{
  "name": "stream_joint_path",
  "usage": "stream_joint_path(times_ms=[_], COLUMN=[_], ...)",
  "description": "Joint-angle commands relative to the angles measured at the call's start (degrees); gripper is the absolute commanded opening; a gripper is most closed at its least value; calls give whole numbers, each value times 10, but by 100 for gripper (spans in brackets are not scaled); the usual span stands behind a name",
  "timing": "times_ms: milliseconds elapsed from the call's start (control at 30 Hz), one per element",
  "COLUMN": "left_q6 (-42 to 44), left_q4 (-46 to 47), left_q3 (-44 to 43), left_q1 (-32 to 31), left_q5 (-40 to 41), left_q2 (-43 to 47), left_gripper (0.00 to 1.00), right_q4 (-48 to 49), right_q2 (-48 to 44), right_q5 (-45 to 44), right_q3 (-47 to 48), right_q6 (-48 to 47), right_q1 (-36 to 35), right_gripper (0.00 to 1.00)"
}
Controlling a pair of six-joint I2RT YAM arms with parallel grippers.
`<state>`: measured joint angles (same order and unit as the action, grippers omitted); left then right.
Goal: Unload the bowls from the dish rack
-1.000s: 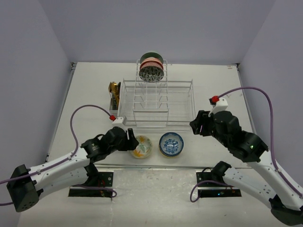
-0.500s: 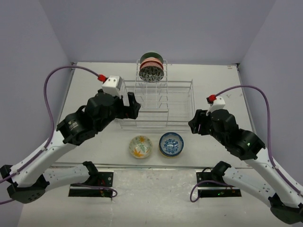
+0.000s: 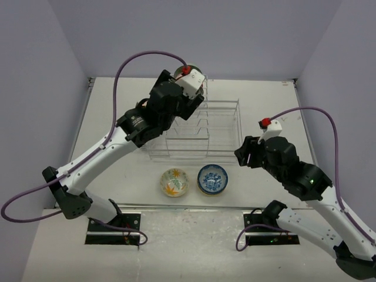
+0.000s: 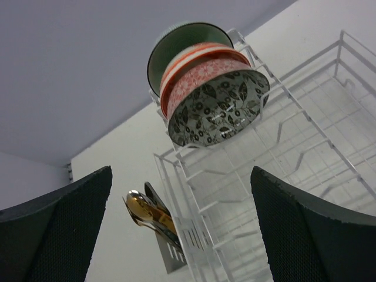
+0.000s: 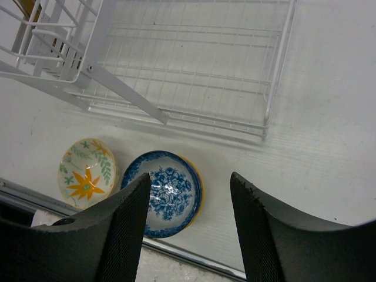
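Three bowls stand on edge in the dish rack's (image 4: 305, 123) far slots: a black-and-white leaf bowl (image 4: 218, 108) in front, a red patterned one (image 4: 197, 66) behind it, and a dark green one (image 4: 176, 42) at the back. My left gripper (image 4: 181, 170) hangs open over the rack, short of these bowls, holding nothing. On the table in front of the rack (image 3: 202, 126) lie a yellow-flower bowl (image 3: 174, 181) and a blue-and-white bowl (image 3: 212, 178). My right gripper (image 5: 189, 176) is open and empty above the blue-and-white bowl (image 5: 167, 191).
A small holder with gold cutlery (image 4: 148, 212) hangs on the rack's left side. The left arm (image 3: 141, 123) stretches across the rack's left half. A metal strip (image 3: 194, 207) runs along the table's near edge, just behind the two arm bases.
My left gripper let go of the yellow-flower bowl on the table, opened wide, and swung up and back over the rack toward the standing bowls. The right arm has barely moved.
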<state>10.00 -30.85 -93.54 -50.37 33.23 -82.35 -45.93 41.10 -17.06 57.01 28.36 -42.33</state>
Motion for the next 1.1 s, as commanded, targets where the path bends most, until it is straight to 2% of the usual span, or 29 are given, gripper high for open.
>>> stream_joint_path(times_ms=[0, 67, 233, 533, 667, 800, 933, 1033, 1067], left_q6=[123, 148, 141, 195, 203, 207, 216, 223, 225], left_q4=[56, 51, 21, 161, 166, 163, 175, 175, 175], left_q3=[-52, -68, -100, -58, -65, -71, -73, -74, -74], left_q1=[24, 38, 72, 77, 77, 77, 77, 77, 77], left_q5=[-31, -46, -112, -86, -78, -76, -65, -65, -62], left_q2=[-33, -64, -108, -141, -166, -187, -198, -200, -201], left_gripper=[100, 100, 100, 100, 95, 83, 79, 67, 60], right_q4=[4, 4, 4, 17, 17, 17, 17, 18, 17], right_q2=[-8, -9, -16, -15, -20, -30, -29, -30, -31], right_q5=[-7, -6, -3, 23, 19, 14, 14, 13, 12], right_q3=[19, 18, 11, 0, -2, -4, -4, -7, -7], right_q6=[-14, -16, -19, -25, -30, -33, -35, -38, -39], right_q1=[0, 0, 0, 0, 0, 0, 1, 0, 0], right_gripper=[58, 59, 59, 60, 61, 62, 62, 63, 63])
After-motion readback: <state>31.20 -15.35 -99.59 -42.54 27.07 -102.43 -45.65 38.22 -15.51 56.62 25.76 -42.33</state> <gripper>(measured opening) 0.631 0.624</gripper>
